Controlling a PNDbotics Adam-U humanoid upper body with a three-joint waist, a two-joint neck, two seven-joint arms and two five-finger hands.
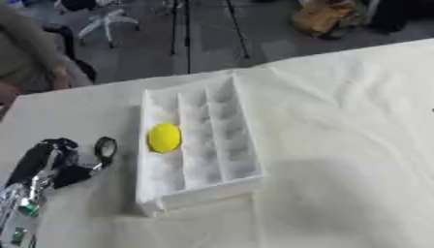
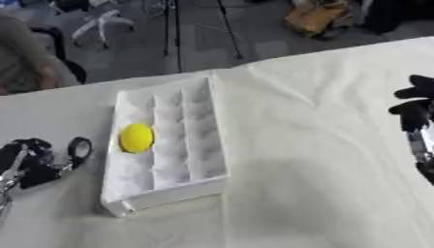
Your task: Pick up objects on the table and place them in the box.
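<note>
A white box [image 1: 240, 130] with three long compartments lies in the middle of the cloth-covered table. A yellow ball [image 1: 164, 137] rests in its left compartment. My left hand [image 1: 51, 162] is at the lower left, just left of the box, fingers curled. Its thumb tip is at a small black ring [image 1: 105, 147] that stands upright close to the box's left wall. My right hand [image 2: 414, 110] shows at the right edge of the right eye view, well away from the box and holding nothing that I can see.
The white cloth [image 1: 339, 145] lies in soft wrinkles to the right of and in front of the box. Beyond the table's far edge are a seated person [image 1: 30, 53], a chair base [image 1: 106, 22] and a brown bag [image 1: 322, 17] on the floor.
</note>
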